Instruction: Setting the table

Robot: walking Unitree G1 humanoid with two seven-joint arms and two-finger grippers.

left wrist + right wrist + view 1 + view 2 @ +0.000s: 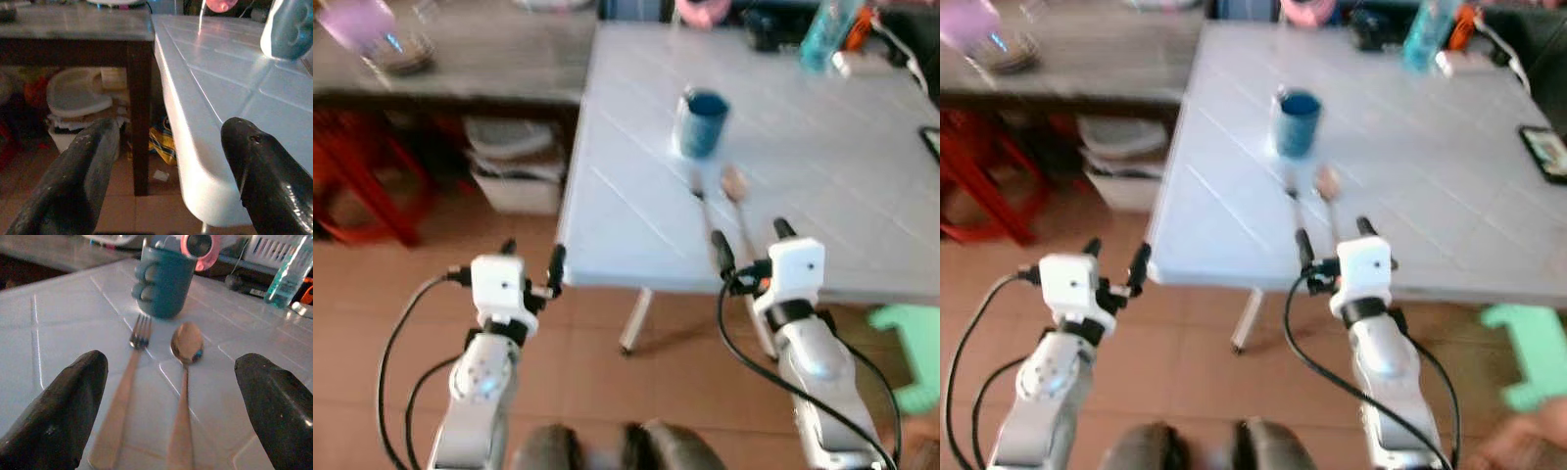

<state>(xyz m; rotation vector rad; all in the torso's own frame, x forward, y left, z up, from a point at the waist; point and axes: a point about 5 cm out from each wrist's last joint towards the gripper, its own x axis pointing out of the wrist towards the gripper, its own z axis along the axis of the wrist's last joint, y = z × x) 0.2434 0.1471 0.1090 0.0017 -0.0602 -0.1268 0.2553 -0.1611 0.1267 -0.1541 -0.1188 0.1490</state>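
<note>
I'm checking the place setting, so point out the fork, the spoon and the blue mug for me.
fork [128, 382], right wrist view, on its handle below the tines.
spoon [187, 342], right wrist view, on the middle of its bowl.
blue mug [703, 125], left eye view, on its outer side wall.

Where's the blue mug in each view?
Left eye: mug on the white table, upper centre, just beyond the fork and spoon.
Right eye: mug upper centre, same spot on the table.
Left wrist: mug at the top right corner, cut off by the frame.
Right wrist: mug top centre, behind the fork and spoon.
Shared landmark: the white table.
</note>
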